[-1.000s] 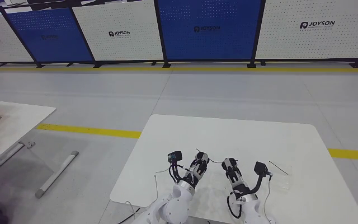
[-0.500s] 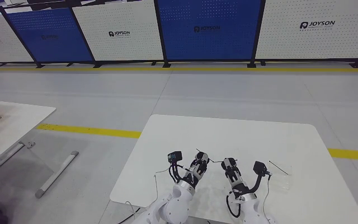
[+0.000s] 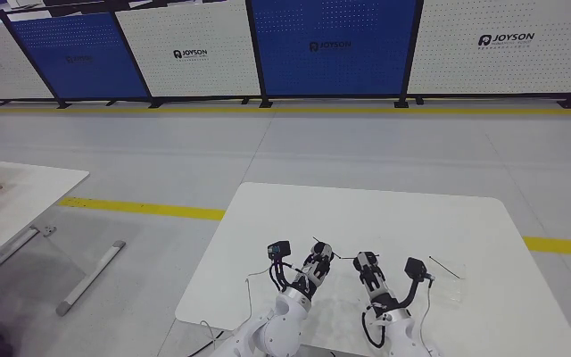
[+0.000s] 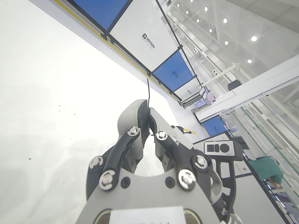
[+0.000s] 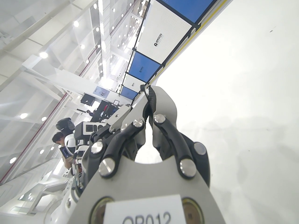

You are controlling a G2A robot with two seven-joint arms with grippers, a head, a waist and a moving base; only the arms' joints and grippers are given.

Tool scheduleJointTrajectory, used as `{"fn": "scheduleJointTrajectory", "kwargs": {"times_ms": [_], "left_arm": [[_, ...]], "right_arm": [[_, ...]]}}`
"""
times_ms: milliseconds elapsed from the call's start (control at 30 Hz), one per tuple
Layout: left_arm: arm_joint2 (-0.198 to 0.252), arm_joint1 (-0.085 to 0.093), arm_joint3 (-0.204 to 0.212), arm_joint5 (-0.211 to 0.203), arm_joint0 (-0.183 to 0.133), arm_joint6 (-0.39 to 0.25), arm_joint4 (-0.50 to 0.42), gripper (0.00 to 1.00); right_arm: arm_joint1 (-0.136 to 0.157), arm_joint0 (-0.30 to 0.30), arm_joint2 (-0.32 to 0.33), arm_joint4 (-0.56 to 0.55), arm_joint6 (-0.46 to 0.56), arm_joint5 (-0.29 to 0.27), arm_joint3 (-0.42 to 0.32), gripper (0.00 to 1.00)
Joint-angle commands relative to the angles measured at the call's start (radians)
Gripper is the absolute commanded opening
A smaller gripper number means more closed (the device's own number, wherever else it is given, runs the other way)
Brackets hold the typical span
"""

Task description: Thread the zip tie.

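My left gripper is clamped on the zip tie, whose thin tail projects beyond the jaws; my right gripper pinches a second zip tie. Both are side by side over the table.

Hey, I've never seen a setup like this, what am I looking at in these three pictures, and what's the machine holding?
It's a two-armed robot at a white table. One picture looks down from above its arms; the other two come from cameras on each wrist, looking along the claw. The left claw is shut on a thin black zip tie. The right claw pinches a black piece too, seemingly a zip tie end. A spare tie lies on the table.
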Motion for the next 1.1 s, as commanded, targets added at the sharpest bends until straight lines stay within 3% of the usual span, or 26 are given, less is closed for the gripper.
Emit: {"fn": "scheduleJointTrajectory", "kwargs": {"times_ms": [0,1067], "left_arm": [[0.0,0.0,0.0,0.0,0.0,0.0,0.0,0.0],[0.0,0.0,0.001,0.001,0.0,-0.001,-0.002,0.0]], "right_arm": [[-0.001,0.001,-0.001,-0.001,0.001,0.002,0.001,0.0],[-0.008,0.018,-0.014,-0.002,0.012,0.021,0.018,0.0]]}}
